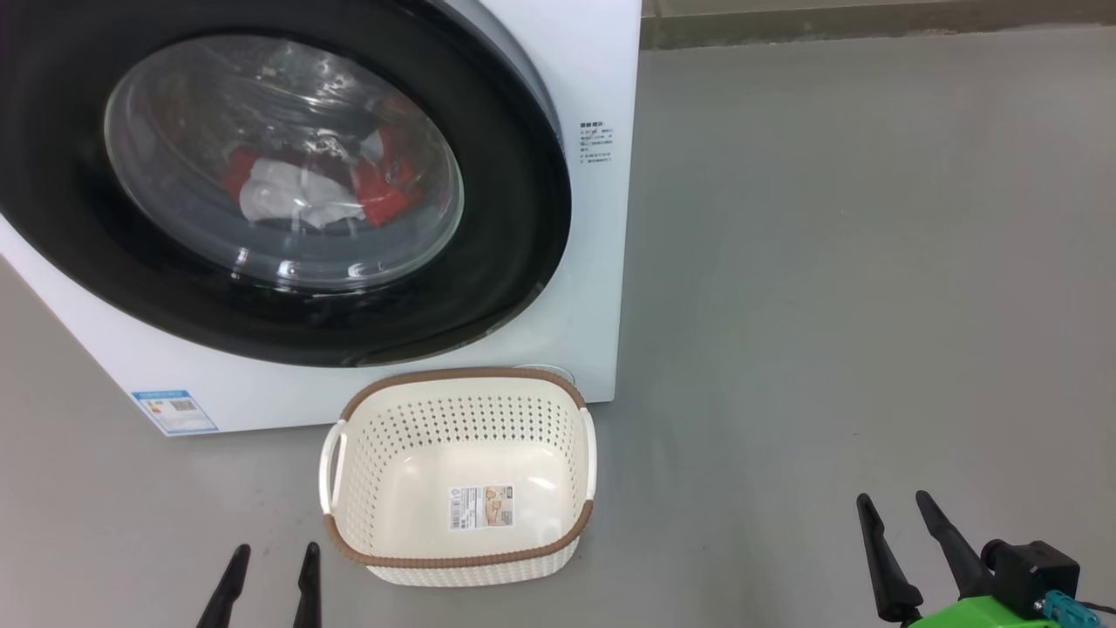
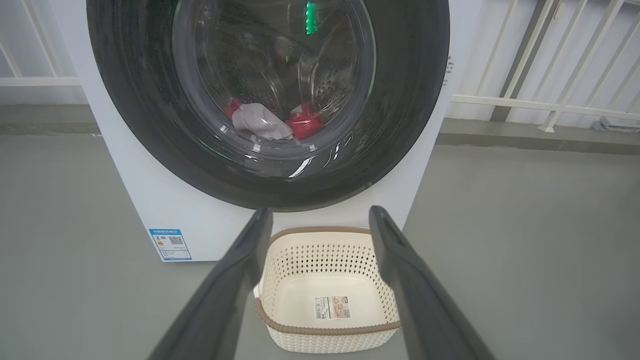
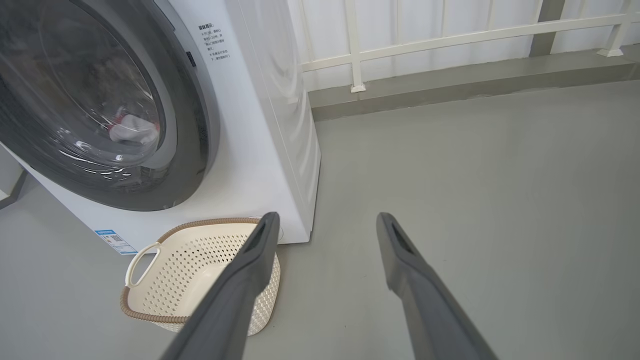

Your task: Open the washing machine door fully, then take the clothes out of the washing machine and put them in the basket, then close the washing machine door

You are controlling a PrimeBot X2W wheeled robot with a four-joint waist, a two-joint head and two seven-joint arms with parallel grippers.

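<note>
Washing machine door (image 1: 488, 288) sits shut on the white washing machine (image 1: 602, 70); you can see the clothes (image 1: 301, 196), red and white, heaped low behind its glass. Basket (image 1: 462, 379) stands on the floor (image 1: 828, 305) just before the machine, below the door, label showing on its bare bottom. Your left pincer (image 1: 276, 551) hangs spread and empty near the basket's left corner. Your right pincer (image 1: 893, 499) is likewise spread, well off right.

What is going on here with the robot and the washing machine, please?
Nothing is being handled yet. The washing machine door looks shut, with the red and white clothes visible behind its glass. The basket stands empty on the floor right in front of the washing machine. The robot's left hand and right hand are both open and hold nothing.
</note>
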